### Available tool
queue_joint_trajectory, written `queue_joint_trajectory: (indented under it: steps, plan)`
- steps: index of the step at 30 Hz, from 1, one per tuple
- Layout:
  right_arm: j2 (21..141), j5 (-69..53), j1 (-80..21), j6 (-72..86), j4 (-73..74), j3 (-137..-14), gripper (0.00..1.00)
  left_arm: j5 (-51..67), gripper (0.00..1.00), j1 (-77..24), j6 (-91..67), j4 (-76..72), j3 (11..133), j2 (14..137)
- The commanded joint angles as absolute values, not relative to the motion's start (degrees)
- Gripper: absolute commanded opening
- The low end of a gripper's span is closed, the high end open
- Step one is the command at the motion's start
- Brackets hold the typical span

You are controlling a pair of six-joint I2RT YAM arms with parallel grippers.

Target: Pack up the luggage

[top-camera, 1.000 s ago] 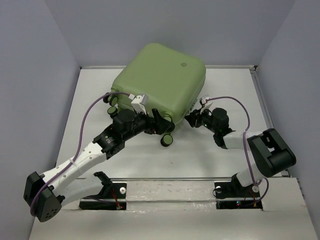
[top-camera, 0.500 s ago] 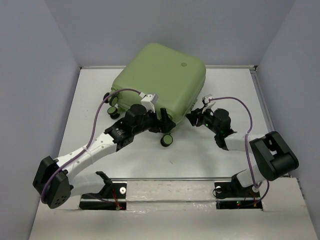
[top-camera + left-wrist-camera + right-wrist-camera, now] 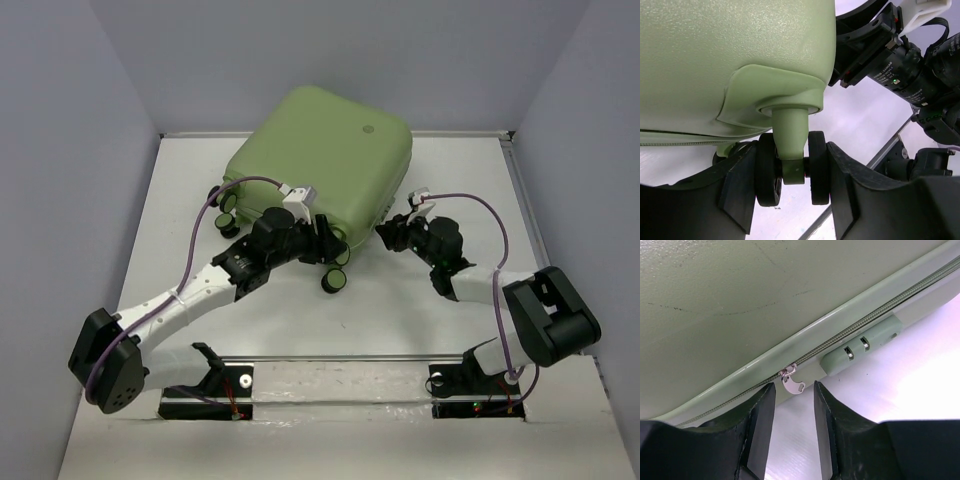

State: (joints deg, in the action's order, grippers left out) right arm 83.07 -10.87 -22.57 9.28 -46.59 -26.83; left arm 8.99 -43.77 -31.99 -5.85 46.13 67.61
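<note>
The luggage (image 3: pixel 320 160), a pale sage-green hard-shell suitcase, lies closed at the back of the table. My left gripper (image 3: pixel 330 245) is at its near edge. In the left wrist view both fingers press the black twin wheels of a green caster (image 3: pixel 790 135), so the left gripper (image 3: pixel 792 172) is shut on it. My right gripper (image 3: pixel 388 236) sits at the suitcase's near right side. In the right wrist view it (image 3: pixel 794 392) stands open, its tips just short of the silver zipper pull (image 3: pixel 792 383) hanging from the closed zip.
A second caster (image 3: pixel 335 281) sticks out toward me below the left gripper, and more wheels (image 3: pixel 225 203) show at the suitcase's left corner. A combination lock (image 3: pixel 860 347) sits right of the zipper pull. Grey walls enclose the table on three sides.
The left arm reached in to the right and its jaws came from wide open to shut on the caster. The right gripper narrowed slightly and edged away from the suitcase.
</note>
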Motion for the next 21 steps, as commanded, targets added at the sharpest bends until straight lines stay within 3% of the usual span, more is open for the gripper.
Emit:
queue_joint_trajectory:
  steps: [1, 3, 5, 8, 9, 14, 17, 21]
  plan:
    - [81.4, -9.7, -22.5, 9.1, -46.1, -27.9, 0.42, 11.2, 0.66, -44.3, -32.1, -9.8, 46.4, 68.6]
    - [80.8, -9.2, -22.5, 9.8, -46.2, -27.5, 0.42, 11.2, 0.7, -44.3, -32.3, -10.3, 46.1, 68.9]
    - [80.1, -9.1, -22.5, 10.2, -45.8, -27.2, 0.43, 11.4, 0.61, -44.3, -32.6, -11.0, 45.8, 69.1]
    - [78.1, -7.7, -22.5, 10.5, -44.0, -27.1, 0.47, 11.7, 0.29, -44.3, -32.6, -12.0, 45.5, 69.3]
    - [77.5, -7.5, -21.7, 10.5, -43.6, -26.8, 0.5, 11.7, 0.07, -44.2, -32.6, -12.0, 45.5, 69.0]
    - [76.8, -17.0, -17.4, 11.8, -43.5, -26.2, 0.49, 12.1, 0.06, -43.0, -33.3, -12.6, 43.5, 63.6]
    - [78.8, -21.8, -17.4, 10.4, -43.4, -27.7, 0.42, 13.1, 0.06, -42.0, -33.6, -11.3, 42.6, 59.7]
    - [80.3, -31.5, -17.4, 12.7, -46.4, -27.9, 0.4, 14.1, 0.06, -41.4, -34.8, -11.6, 40.7, 57.7]
